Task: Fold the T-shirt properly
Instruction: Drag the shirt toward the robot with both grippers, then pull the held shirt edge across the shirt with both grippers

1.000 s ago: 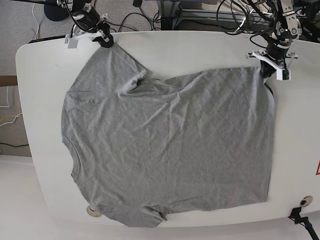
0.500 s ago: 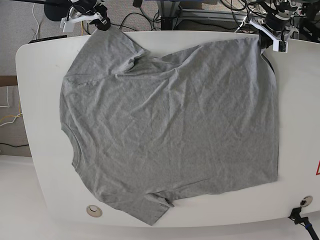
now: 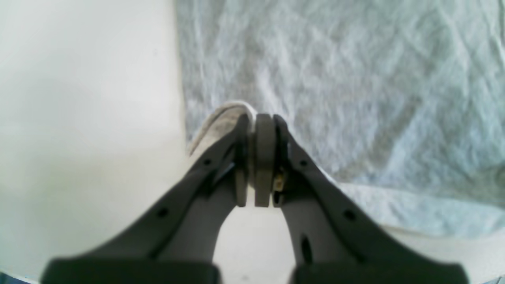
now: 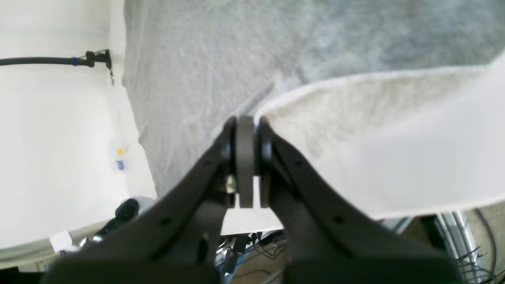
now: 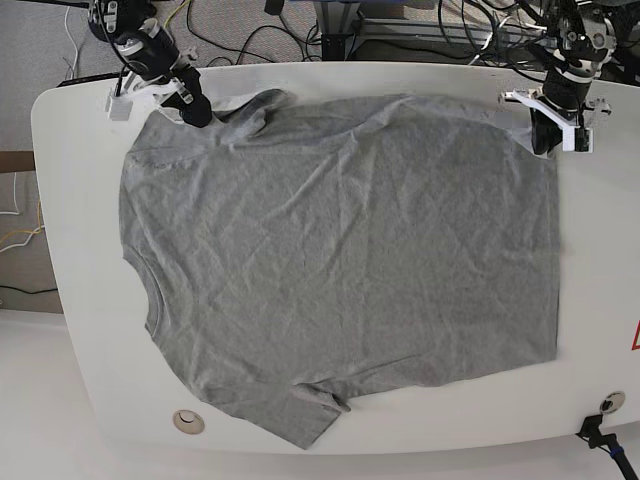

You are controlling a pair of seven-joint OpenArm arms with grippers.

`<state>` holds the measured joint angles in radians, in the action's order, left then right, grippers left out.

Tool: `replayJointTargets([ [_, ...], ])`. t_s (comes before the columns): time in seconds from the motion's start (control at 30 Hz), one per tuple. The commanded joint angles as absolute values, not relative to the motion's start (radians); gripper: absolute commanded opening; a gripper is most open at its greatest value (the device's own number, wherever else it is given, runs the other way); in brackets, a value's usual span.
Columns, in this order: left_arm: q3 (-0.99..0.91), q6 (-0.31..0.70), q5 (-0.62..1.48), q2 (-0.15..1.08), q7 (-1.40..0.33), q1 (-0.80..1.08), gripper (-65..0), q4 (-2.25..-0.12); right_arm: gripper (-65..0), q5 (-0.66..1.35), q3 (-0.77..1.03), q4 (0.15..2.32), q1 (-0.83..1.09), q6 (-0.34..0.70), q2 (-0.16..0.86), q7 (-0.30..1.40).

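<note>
The grey T-shirt (image 5: 340,270) lies spread on the white table (image 5: 80,200), plain side up, with its collar toward the left and its hem toward the right. My left gripper (image 5: 546,140) is shut on the far hem corner. The left wrist view shows that corner (image 3: 223,122) curled up beside the shut left gripper (image 3: 261,117). My right gripper (image 5: 196,110) is shut on the far sleeve, which bunches up just right of it. In the right wrist view a raised fold of the T-shirt (image 4: 355,114) runs out from the shut right gripper (image 4: 246,118).
Cables and stands (image 5: 400,30) crowd the floor beyond the table's far edge. A round grommet hole (image 5: 187,421) sits near the front left edge. A black cable clip (image 5: 598,432) is at the front right corner. A red sticker (image 5: 635,336) is at the right edge.
Both grippers have risen and hang above the table near its far edge. The far sleeve has bunched inward and the shirt's far edge now lies straighter.
</note>
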<state>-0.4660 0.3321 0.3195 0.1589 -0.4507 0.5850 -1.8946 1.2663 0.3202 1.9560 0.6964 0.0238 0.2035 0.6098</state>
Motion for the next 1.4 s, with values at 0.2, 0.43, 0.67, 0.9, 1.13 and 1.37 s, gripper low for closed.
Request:
replayJointTargets([
  [0.2, -0.475, 0.328, 0.328, 0.168, -0.684, 0.394, -65.0, -1.906, -65.0, 1.293, 0.323, 1.968, 0.518, 0.025, 0.237, 0.599],
  [0.43, -0.475, 0.328, 0.325, 0.140, -0.803, 0.297, -65.0, -1.905, -65.0, 1.293, 0.302, 1.876, 0.348, 0.024, 0.255, 0.662],
  [0.67, -0.475, 0.328, 0.321, 0.143, -0.817, 0.205, -65.0, -1.836, -65.0, 1.290, 0.298, 1.718, 0.186, 0.027, 0.252, 0.693],
  [0.9, -0.476, 0.328, 0.321, 0.148, -0.817, 0.116, -65.0, -1.733, -65.0, 1.287, 0.265, 1.607, 0.059, 0.027, 0.259, 0.694],
  [1.13, -0.550, 0.326, 0.320, 0.148, -0.817, 0.093, -65.0, -1.715, -65.0, 1.285, 0.214, 1.521, -0.048, 0.024, 0.251, 0.694],
  [1.37, -0.611, 0.326, 0.320, 0.166, -0.817, 0.097, -65.0, -1.715, -65.0, 1.239, 0.214, 1.423, -0.147, 0.027, 0.251, 0.693],
])
